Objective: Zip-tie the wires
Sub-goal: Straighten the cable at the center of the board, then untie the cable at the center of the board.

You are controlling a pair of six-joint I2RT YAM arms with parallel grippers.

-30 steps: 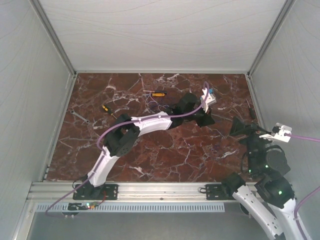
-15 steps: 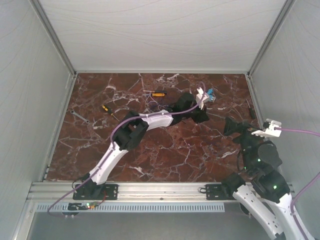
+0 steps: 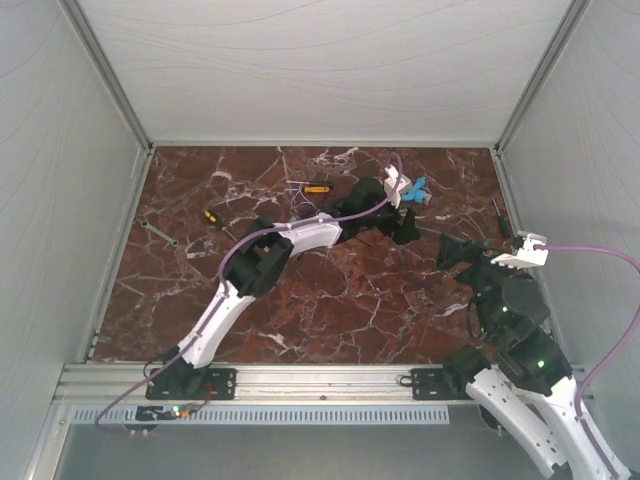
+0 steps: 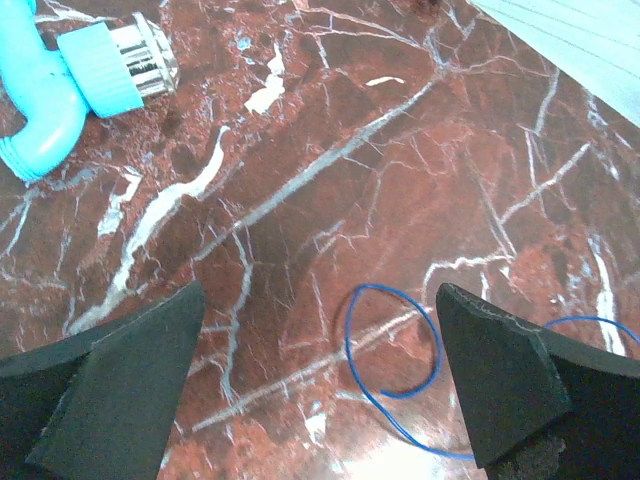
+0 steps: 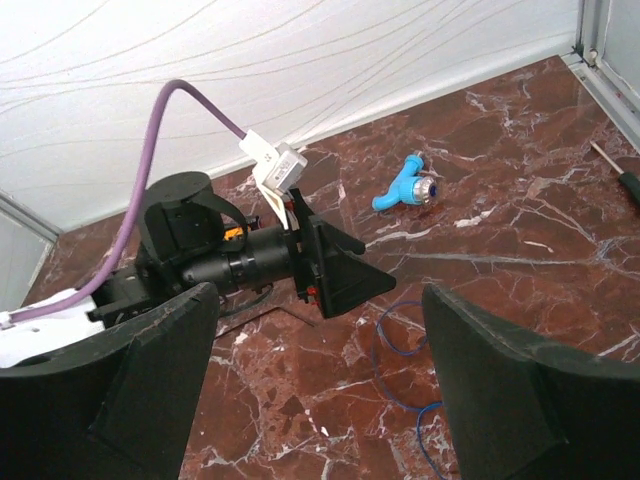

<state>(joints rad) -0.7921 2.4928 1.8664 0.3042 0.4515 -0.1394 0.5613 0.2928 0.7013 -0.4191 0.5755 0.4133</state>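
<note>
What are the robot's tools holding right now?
Nothing. The left tool stands open over the thin blue wire loop without touching it, and the right tool is open and empty too.

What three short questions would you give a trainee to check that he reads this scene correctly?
1. True or false: the left gripper is shut on the wires.
2. In the left wrist view, which thing lies on the table beyond the fingers?
A. a light blue pipe fitting
B. a red cup
C. a roll of tape
3. Fill in: the right gripper is ____ (open or shut).

Key: 1 false, its jaws stand open above a wire loop lying on the table; 2 A; 3 open.
</note>
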